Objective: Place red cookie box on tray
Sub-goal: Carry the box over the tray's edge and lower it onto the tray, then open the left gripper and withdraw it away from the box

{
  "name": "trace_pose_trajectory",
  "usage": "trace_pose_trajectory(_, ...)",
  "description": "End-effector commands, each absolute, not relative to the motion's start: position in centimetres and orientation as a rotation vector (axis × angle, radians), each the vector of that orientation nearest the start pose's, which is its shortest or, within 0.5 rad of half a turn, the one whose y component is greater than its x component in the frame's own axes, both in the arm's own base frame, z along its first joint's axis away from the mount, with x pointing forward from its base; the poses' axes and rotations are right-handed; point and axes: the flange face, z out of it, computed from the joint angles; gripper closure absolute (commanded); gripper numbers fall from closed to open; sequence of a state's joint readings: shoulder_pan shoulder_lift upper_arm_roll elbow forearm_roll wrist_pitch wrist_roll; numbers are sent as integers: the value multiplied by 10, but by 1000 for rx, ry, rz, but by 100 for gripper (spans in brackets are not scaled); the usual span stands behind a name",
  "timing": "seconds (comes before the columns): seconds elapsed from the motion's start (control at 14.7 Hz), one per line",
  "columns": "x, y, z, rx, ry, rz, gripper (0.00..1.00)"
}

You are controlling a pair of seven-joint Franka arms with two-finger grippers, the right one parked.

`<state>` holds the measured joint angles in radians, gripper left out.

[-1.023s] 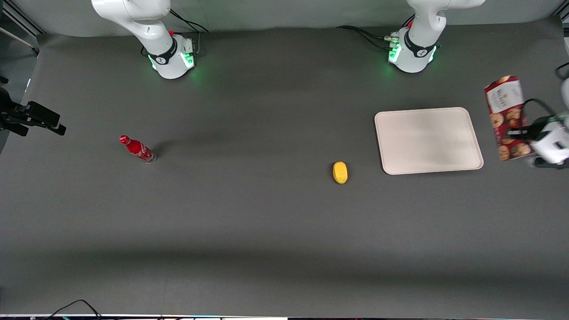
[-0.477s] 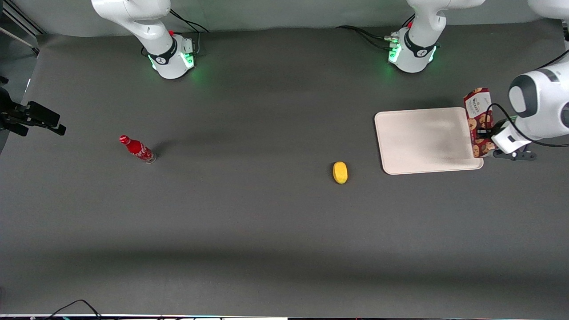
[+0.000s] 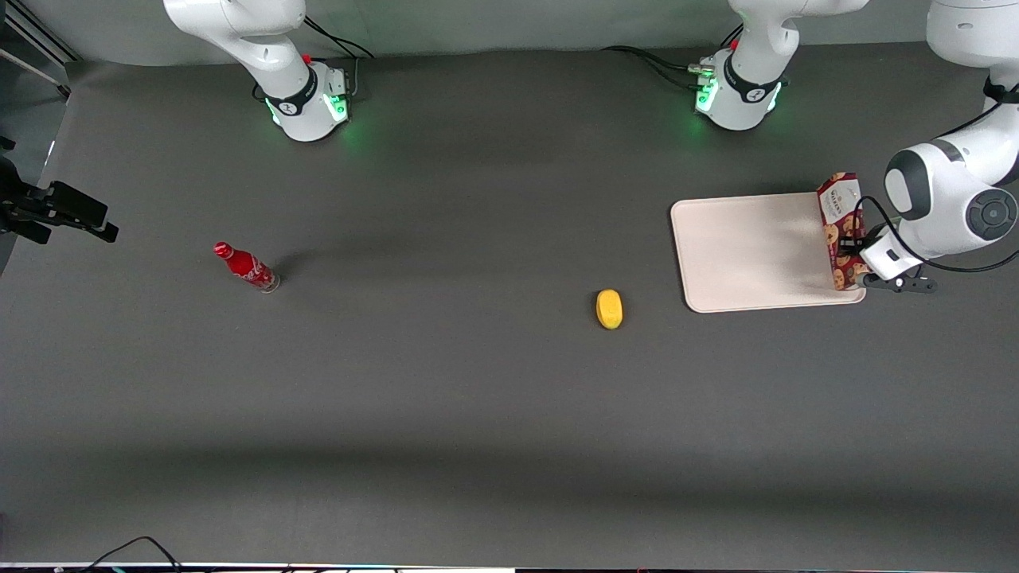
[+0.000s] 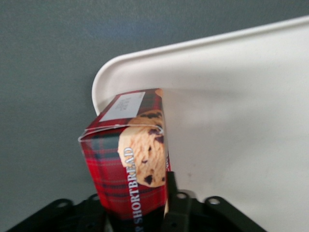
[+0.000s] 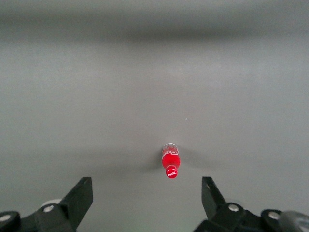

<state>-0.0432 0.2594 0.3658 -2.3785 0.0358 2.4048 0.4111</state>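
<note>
Right now the pincer (image 3: 853,253) is letting go of the red cookie box (image 3: 841,229) on the tray's right end at frame right.

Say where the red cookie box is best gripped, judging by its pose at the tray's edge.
Best where the gripper is letting go of it now: across the two broad printed faces of the red cookie box, near one end. Those faces are flat and close together. It stands on a long narrow side at the tray rim toward the working arm's end, so come in from that end.

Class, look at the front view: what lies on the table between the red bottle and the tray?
A yellow lemon-like fruit lies between the red bottle and the tray; otherwise bare mat.
</note>
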Motion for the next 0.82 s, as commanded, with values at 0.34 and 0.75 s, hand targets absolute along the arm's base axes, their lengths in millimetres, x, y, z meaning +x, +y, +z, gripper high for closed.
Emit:
trace_pose_trajectory(0.34,497,155,372,-3196,185,279,0)
trace_pose_trajectory(0.75,530,101,583,-3182,194,316,0)
